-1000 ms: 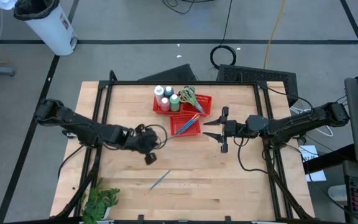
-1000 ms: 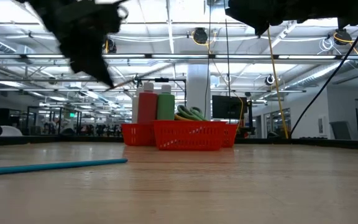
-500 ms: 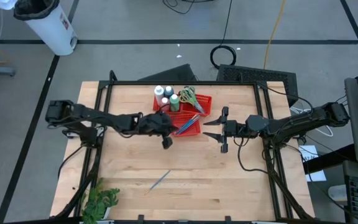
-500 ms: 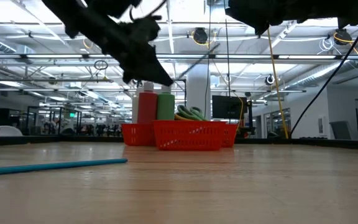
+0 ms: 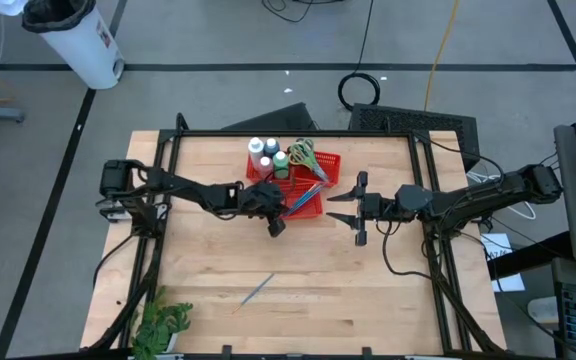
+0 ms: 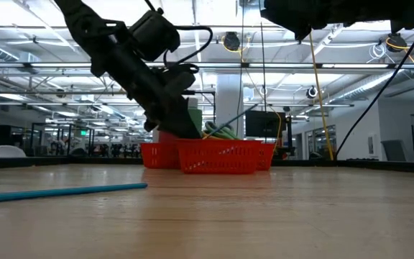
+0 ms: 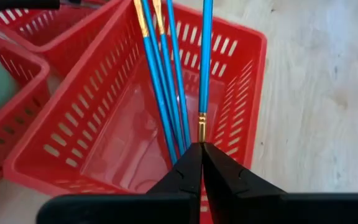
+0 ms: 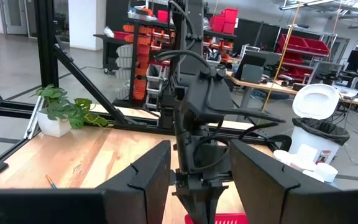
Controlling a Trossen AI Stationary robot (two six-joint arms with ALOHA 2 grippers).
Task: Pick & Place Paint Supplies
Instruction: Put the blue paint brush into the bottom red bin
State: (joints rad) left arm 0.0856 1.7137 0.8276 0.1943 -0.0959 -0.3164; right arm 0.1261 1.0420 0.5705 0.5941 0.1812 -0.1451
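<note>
My left gripper (image 7: 201,148) is shut on a thin blue brush (image 7: 205,62) just above the nearer red mesh basket (image 5: 300,201), where several more blue brushes (image 7: 163,81) lie. The farther red basket (image 5: 320,162) holds white-capped bottles (image 5: 263,152) and green-handled scissors (image 5: 303,152). Another blue brush (image 6: 63,191) lies flat on the wooden table, toward its near edge (image 5: 258,288). My right gripper (image 8: 194,174) hangs open in the air to the right of the baskets (image 5: 353,205), with nothing between its fingers. My left gripper pinches the brush at its gold ferrule (image 7: 201,129), right at the fingertips. The fingers slant down from the table's left and cross the brush at a steep angle. The blue handle (image 7: 207,37) reaches away from them over the basket, rising slightly (image 6: 236,116).
A green leafy plant (image 5: 163,325) stands at the table's near left corner. A black frame (image 5: 288,133) borders the tabletop. Bare wood stretches between the baskets and the near edge.
My left gripper has swung toward the table's right and far side and come down, carrying the blue brush from the table's middle left to just above the nearer basket. My right gripper has kept still.
</note>
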